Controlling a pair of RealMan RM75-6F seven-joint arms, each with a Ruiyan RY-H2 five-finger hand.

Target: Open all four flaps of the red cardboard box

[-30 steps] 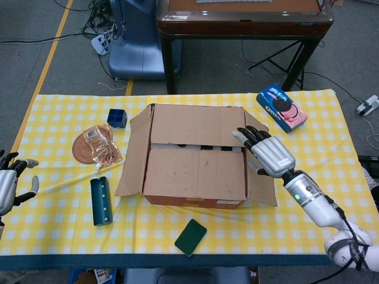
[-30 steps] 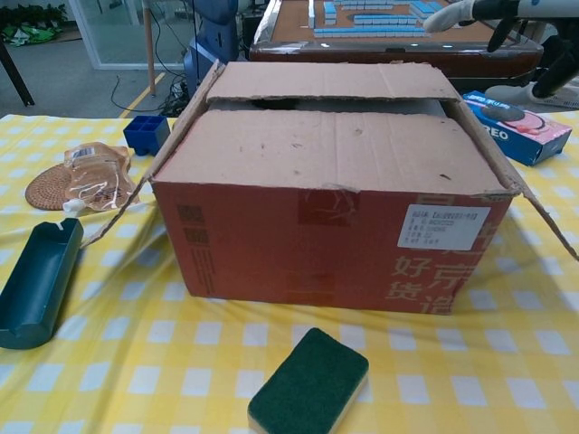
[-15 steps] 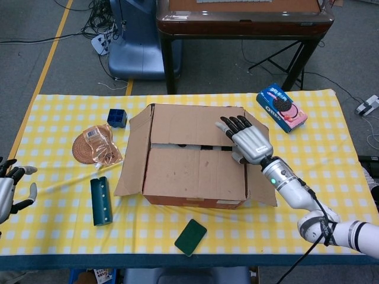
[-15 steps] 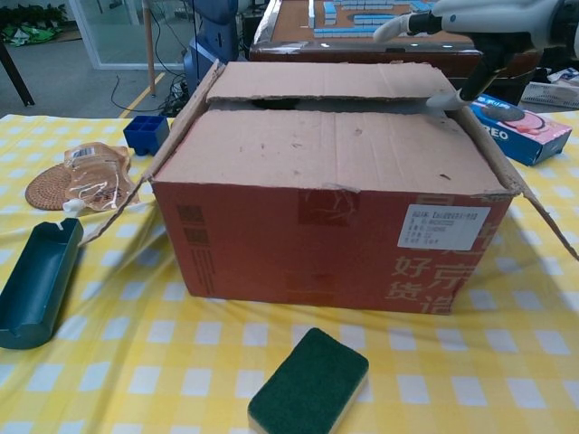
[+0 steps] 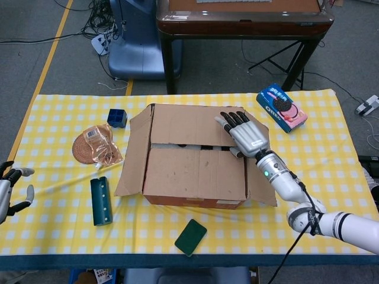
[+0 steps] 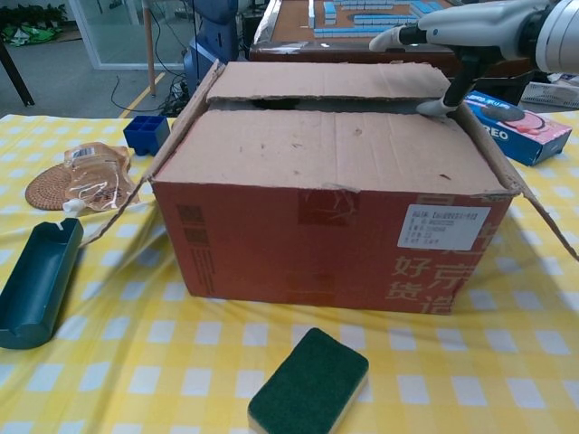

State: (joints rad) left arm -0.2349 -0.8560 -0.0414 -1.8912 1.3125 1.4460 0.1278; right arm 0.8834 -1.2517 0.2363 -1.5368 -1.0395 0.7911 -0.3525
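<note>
red cardboard box (image 6: 317, 244): side flaps splayed out, long flaps lying flat

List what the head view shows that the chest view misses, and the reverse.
Only the head view shows the left robot hand at the table's left edge, fingers apart and holding nothing, and the whole right robot hand flat above the red cardboard box.

Only the chest view shows the box's red front with its white label in full, and the right hand's thumb pointing down at the far flap's right end.

Both show the green sponge, the dark green tray, the blue cube and the Oreo box.
</note>
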